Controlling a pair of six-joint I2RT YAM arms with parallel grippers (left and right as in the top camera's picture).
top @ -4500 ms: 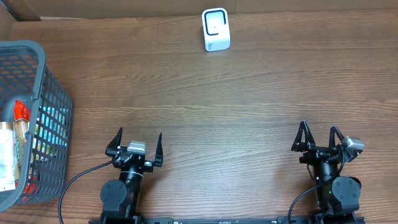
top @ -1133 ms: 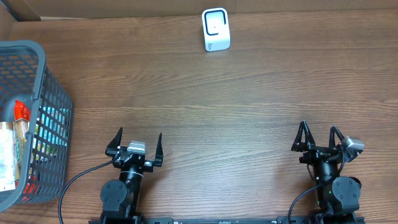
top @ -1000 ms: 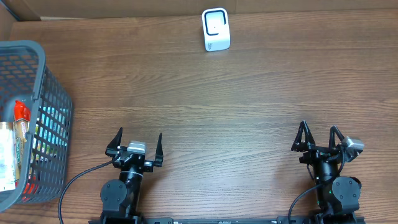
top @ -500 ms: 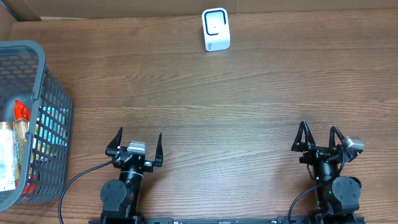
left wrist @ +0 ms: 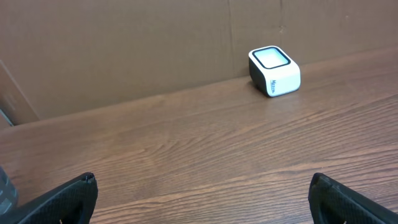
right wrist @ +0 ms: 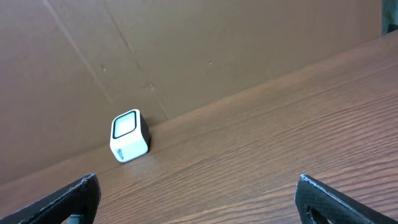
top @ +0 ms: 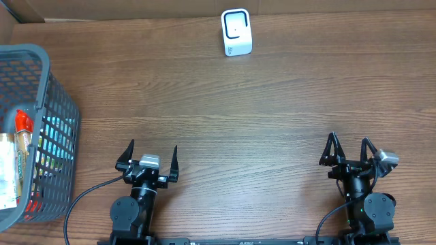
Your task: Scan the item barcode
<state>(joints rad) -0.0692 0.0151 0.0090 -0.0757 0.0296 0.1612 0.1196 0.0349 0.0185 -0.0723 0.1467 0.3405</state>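
Here: brown wood-grain worktop, cardboard wall right behind scanner. Grey basket well left of scanner, cut off by frame edge. Items inside basket, partly hidden by mesh and frame edge; labels unreadable. Left pincer and right pincer both released, holding nothing, well apart from scanner, at opposite worktop edge.

The counter is dark brown with streaked wood grain. The scanner is white with a black-rimmed window. The basket is grey lattice, and the fingers are black.
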